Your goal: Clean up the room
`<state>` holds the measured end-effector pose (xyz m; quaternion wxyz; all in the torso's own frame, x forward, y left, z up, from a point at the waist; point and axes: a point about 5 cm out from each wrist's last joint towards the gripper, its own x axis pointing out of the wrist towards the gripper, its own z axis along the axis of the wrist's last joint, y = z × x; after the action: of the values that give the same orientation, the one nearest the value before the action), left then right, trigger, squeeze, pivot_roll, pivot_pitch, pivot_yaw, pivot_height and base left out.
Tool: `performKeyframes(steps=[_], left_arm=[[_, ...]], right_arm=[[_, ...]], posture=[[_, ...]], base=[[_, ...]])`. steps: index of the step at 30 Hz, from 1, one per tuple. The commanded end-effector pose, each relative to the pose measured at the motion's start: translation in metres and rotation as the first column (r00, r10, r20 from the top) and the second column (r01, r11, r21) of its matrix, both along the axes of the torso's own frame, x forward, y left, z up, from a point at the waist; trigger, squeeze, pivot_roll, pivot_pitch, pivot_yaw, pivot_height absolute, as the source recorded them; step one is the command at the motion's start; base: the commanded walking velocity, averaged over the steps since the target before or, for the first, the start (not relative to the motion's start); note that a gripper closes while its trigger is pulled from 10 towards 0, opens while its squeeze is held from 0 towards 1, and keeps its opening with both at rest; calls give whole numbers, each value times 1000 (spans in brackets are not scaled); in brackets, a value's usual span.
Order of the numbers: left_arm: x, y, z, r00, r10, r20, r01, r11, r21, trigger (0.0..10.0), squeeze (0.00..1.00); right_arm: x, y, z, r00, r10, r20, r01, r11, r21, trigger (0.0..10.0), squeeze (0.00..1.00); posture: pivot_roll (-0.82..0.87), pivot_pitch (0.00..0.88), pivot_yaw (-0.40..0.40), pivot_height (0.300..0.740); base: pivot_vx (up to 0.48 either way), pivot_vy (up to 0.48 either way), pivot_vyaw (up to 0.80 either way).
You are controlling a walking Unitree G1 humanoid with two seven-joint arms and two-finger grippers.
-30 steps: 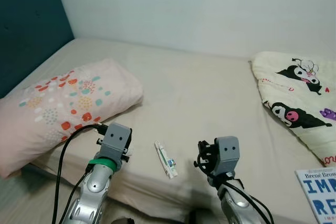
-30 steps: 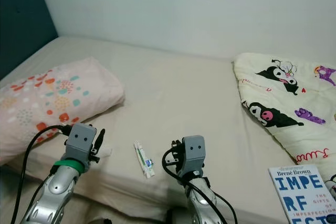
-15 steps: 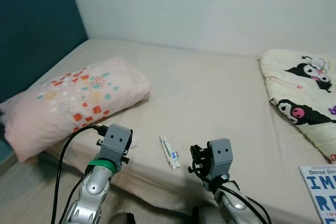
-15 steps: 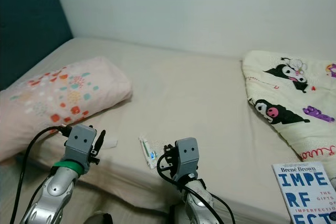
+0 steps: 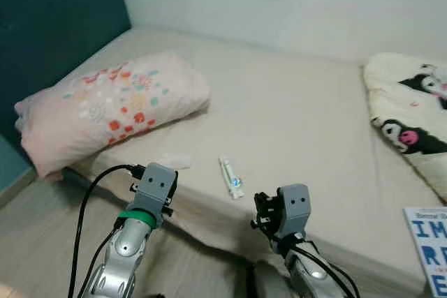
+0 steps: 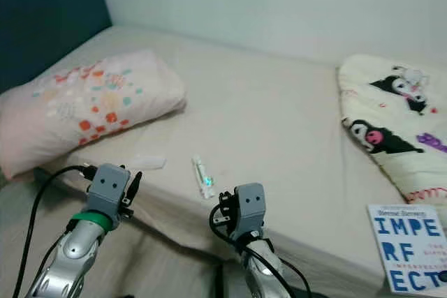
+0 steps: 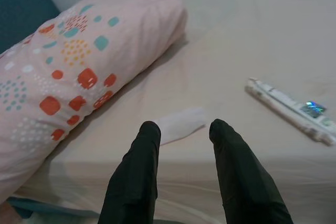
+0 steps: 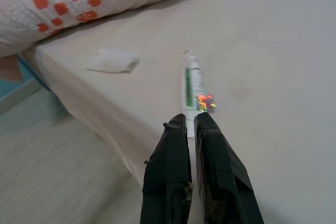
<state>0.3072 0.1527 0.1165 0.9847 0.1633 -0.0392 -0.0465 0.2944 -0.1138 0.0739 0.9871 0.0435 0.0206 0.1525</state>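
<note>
The book point(image 6: 408, 248) cover reads "IMPE", "RF", "ECT".

Beige bed point(image 5: 300, 116), seemingly teal headboard point(image 5: 49, 26)

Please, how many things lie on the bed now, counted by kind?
Pillow: 1
Blanket: 1
Book: 1
Toothpaste tube: 1
White tissue: 1
Total: 5
</note>
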Motion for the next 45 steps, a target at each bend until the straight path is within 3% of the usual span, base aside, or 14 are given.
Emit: performKeyframes(steps=[1, 11, 14, 17, 18, 19, 20, 25, 29, 31, 34, 35, 37, 45], left_arm=[[-1, 2, -5, 1000, 8, -26, -7, 1000, 12, 10000, 0], [-2, 2, -5, 1000, 8, -29, -8, 1000, 13, 10000, 0], [-5, 1, -6, 1000, 7, -30, -6, 1000, 13, 10000, 0], [-6, 1, -6, 1000, 6, -31, -6, 1000, 13, 10000, 0], [-12, 0, -6, 999, 2, -36, -1, 1000, 14, 10000, 0], [-14, 1, -6, 999, 0, -38, 0, 1000, 15, 10000, 0], [-17, 1, -6, 999, 0, -42, 1, 1000, 17, 10000, 0], [-28, 6, -7, 998, 4, -57, -3, 1000, 24, 10000, 0], [-47, 16, -5, 997, 19, -77, -16, 999, 35, 10000, 0], [-50, 16, -4, 997, 20, -78, -18, 999, 36, 10000, 0], [-60, 17, 3, 996, 27, -82, -25, 999, 32, 10000, 0], [-62, 17, 6, 996, 29, -82, -27, 999, 28, 10000, 0], [-66, 16, 9, 996, 30, -82, -28, 999, 24, 10000, 0], [-86, 15, 28, 996, 35, -78, -34, 999, 11, 10000, 0]], right_arm=[[-1, -1, -1, 1000, -5, -5, 5, 1000, -4, 10000, 0], [7, -3, 8, 999, 17, 48, -15, 999, -49, 10000, 0], [24, -7, 13, 999, -3, 46, 5, 998, -58, 10000, 0], [29, -8, 14, 999, -11, 38, 13, 999, -52, 10000, 0], [43, -16, 13, 997, -73, -4, 73, 996, -56, 10000, 63], [46, -19, 13, 995, -95, -15, 94, 994, -62, 10000, 63], [50, -21, 12, 994, -103, -31, 101, 993, -62, 10000, 1000], [55, -25, 13, 993, -108, -55, 104, 992, -68, 10000, 1000], [62, -23, 17, 994, -85, -70, 81, 996, -48, 10000, 1000], [63, -23, 18, 994, -81, -69, 78, 996, -46, 10000, 1000], [69, -22, 21, 995, -81, -65, 75, 993, -94, 10000, 1000], [71, -23, 23, 995, -81, -65, 75, 992, -99, 10000, 39], [72, -25, 25, 995, -84, -57, 77, 991, -113, 10000, 0], [78, -37, 33, 990, -140, -26, 133, 973, -188, 10000, 0]], posture=[[-102, 119, 82, 624], [-94, 120, 80, 624], [-80, 140, 78, 624], [-80, 140, 78, 624], [-56, 179, 83, 624], [-56, 179, 83, 624], [-43, 200, 86, 624], [-18, 239, 92, 624], [20, 306, 101, 624], [20, 306, 101, 624], [35, 353, 102, 624], [41, 373, 103, 624], [47, 391, 104, 624], [82, 457, 111, 624]], base=[[0, 0, 0], [0, 0, 0], [0, 0, 0], [0, 0, 0], [0, 0, 0], [0, 0, 0], [0, 0, 0], [0, 0, 0], [0, 0, 0], [0, 0, 0], [0, 0, 0], [0, 0, 0], [0, 0, 0], [0, 0, 0]])
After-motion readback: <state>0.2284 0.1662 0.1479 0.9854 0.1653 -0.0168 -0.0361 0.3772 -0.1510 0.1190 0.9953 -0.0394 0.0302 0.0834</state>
